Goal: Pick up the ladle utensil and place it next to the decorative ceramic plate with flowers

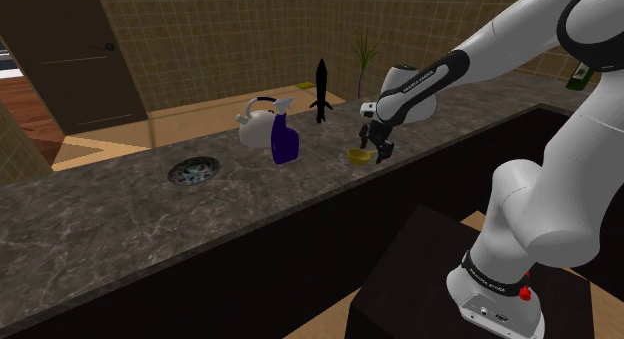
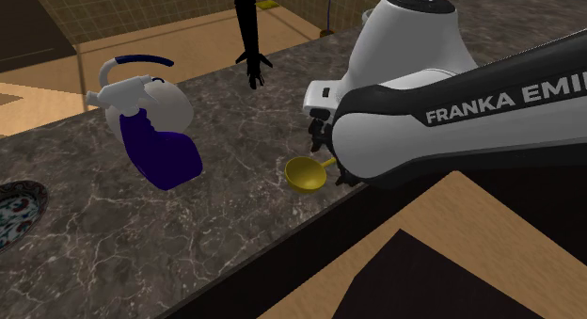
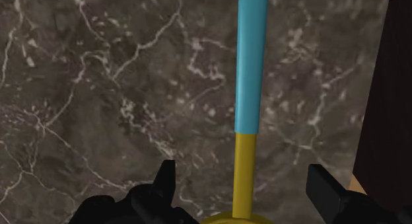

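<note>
our gripper [image 3: 242,170] hangs open astride the ladle [image 3: 251,71], which lies flat on the counter [image 3: 99,90], well apart from the plate [image 1: 193,170]. if we close off-centre on that thin round shaft, it may roll out or tip bowl-heavy.

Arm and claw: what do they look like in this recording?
The arm has rounded white shells with dark joint bands; one band carries white FRANKA lettering. The claw is all black, with two blocky fingers.

A dark veined counter [image 1: 100,217] stands before tan tiled walls [image 1: 200,37].
</note>
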{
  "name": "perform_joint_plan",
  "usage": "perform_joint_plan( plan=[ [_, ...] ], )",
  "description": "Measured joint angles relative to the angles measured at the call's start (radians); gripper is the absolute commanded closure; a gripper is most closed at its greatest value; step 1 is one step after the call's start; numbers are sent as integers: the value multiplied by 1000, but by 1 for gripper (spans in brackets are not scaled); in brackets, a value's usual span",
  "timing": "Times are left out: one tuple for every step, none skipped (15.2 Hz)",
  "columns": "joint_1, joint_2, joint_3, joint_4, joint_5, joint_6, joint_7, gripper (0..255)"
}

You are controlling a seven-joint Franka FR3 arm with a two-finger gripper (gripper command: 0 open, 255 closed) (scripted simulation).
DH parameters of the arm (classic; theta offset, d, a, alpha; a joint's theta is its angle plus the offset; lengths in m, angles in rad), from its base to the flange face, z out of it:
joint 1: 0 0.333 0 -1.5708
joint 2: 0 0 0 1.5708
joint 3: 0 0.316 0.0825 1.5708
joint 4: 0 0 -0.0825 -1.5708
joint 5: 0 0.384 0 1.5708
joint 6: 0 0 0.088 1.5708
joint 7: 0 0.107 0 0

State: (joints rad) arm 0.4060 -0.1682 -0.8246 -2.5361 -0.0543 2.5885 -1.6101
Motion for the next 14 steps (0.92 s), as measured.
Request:
perform_joint_plan(
  plan=[
    [0, 0, 0, 0, 0, 0, 0, 0],
    [0, 0, 0, 0, 0, 0, 0, 255],
    [0, 0, 0, 0, 0, 0, 0, 255],
    [0, -2, 0, 1, 0, -5, 0, 255],
    [-1, -3, 0, 0, 0, -6, 0, 255],
    [0, -3, 0, 0, 1, -5, 0, 255],
    [0, -3, 0, 0, 1, -5, 0, 255],
    [0, -4, 0, 0, 1, -5, -1, 255],
    [0, -3, -1, 0, 2, -5, -1, 255],
    [0, -3, 0, 0, 2, -5, -1, 255],
    [0, -3, -1, 1, 2, -8, -1, 255],
    [0, -3, 0, 0, 1, -6, -1, 255],
    [-3, -8, 4, 2, -7, -11, 6, 255],
    [-10, -20, 10, 6, -21, -22, 17, 255]
  ],
)
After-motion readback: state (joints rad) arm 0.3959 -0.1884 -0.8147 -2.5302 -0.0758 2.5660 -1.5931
